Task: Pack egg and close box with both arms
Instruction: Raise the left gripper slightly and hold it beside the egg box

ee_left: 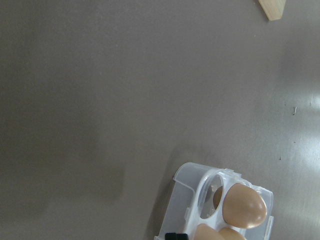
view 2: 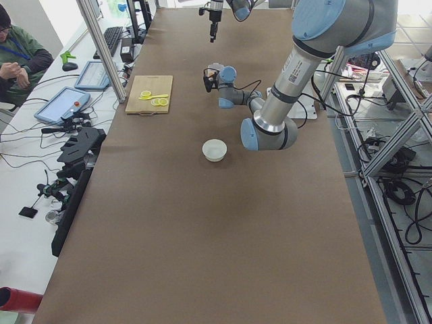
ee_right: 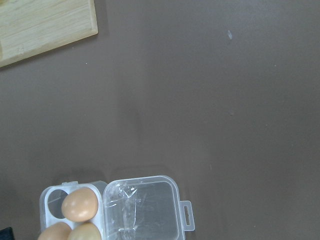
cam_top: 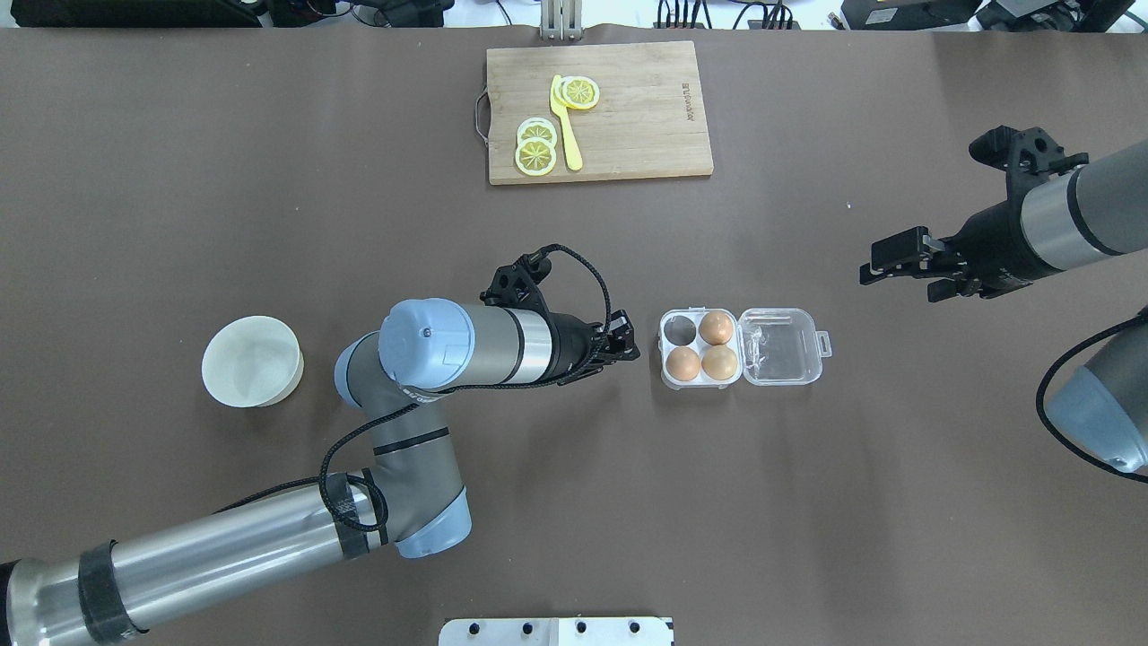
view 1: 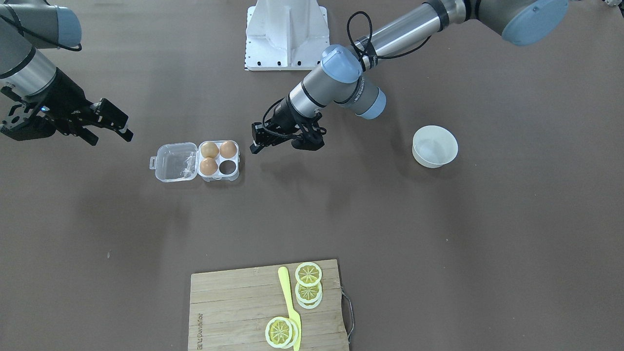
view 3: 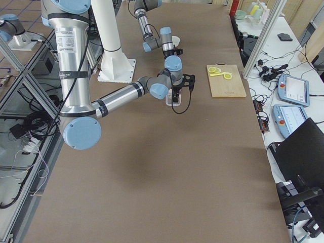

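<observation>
Overhead exterior view has the box [cam_top: 782, 346] right of centre, lid open and three eggs [cam_top: 717, 327] seated, so lid-closing seems next: right gripper [cam_top: 900, 272] fingers apart, left gripper [cam_top: 627, 346] shut.

Light is bright, even and diffuse, falling from above onto the matte brown counter [view 1: 438, 219]. In the front-facing view the left arm [view 1: 321, 87] throws only a broad, soft-edged shadow toward 6 o'clock of itself. Another faint dark patch lies at 7 o'clock of the box lid [view 1: 173, 162], whose clear plastic carries small white glints. The overhead view is crisp and evenly lit. The exterior left view washes out to white at 1 o'clock. The left wrist view is soft: the egg [ee_left: 244, 206] at 5 o'clock has hazy edges, and a pale sheen streaks the counter at 3 o'clock. The right wrist view is a little sharper, with the lid's creases catching light at 6 o'clock.
</observation>
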`<move>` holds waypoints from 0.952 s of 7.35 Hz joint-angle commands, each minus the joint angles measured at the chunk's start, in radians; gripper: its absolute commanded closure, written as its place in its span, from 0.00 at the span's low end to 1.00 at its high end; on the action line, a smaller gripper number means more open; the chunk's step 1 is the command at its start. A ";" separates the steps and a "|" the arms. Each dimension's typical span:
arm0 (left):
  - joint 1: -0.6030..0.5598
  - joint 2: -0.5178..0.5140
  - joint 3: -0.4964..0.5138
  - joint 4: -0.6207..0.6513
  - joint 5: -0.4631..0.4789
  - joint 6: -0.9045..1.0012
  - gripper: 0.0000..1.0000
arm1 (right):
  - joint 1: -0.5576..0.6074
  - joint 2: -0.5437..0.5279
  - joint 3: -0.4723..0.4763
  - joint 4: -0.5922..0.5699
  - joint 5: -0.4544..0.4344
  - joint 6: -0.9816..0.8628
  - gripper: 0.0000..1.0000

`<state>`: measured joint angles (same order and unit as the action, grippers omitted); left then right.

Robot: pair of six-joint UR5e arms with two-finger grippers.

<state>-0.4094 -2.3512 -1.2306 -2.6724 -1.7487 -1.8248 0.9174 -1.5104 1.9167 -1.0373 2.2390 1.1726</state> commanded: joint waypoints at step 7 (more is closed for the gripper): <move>0.004 -0.053 0.053 0.046 0.000 0.117 1.00 | -0.006 -0.001 -0.389 0.676 0.021 0.226 0.02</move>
<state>-0.4050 -2.4025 -1.1787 -2.6263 -1.7488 -1.7087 0.9135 -1.5113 1.6551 -0.5763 2.2607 1.3432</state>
